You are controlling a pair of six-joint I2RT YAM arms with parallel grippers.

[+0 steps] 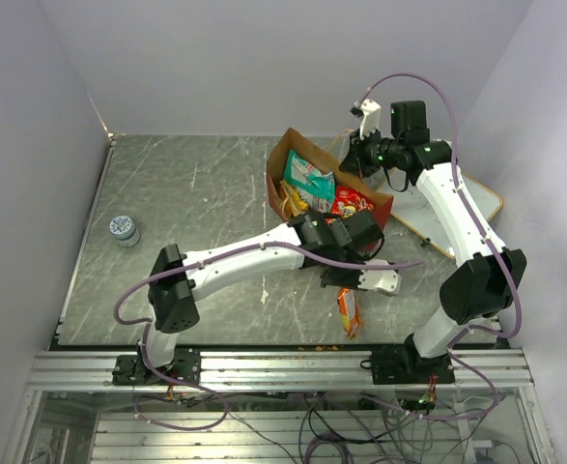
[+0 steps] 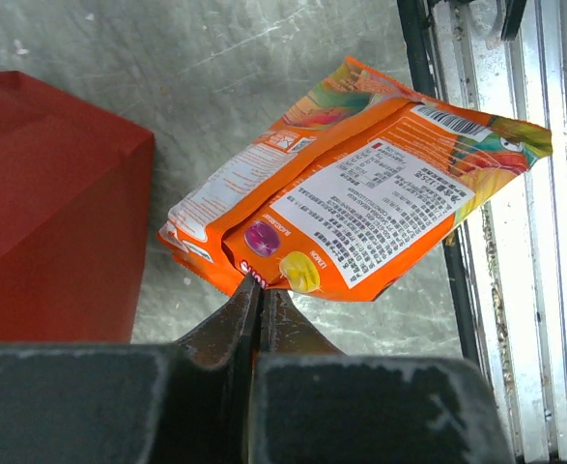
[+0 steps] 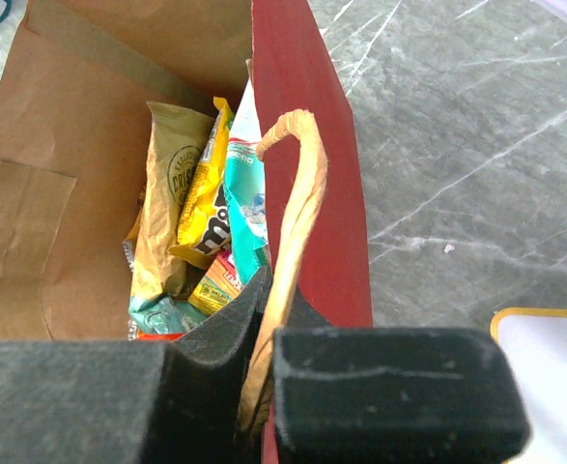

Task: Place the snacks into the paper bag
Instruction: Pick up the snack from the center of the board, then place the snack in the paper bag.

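The paper bag [image 1: 281, 164], red outside and brown inside, stands open at the middle back of the table. It holds several snacks: a gold packet [image 3: 172, 184], a yellow packet [image 3: 204, 198] and a teal packet [image 3: 244, 184]. My right gripper [image 3: 281, 290] is shut on the bag's tan handle [image 3: 297, 184] at the rim; in the top view the right gripper [image 1: 353, 155] is at the bag's far right corner. My left gripper [image 2: 261, 290] is shut on the edge of an orange flat pack [image 2: 360, 193], which hangs in the air above the table's front part [image 1: 349, 311], in front of the red bag wall [image 2: 51, 203].
A small round tin [image 1: 124, 229] stands at the table's left side. A white board with a yellow rim [image 1: 481, 198] lies at the right under my right arm and shows in the right wrist view [image 3: 553, 387]. The metal rail [image 2: 544, 290] runs along the table's near edge.
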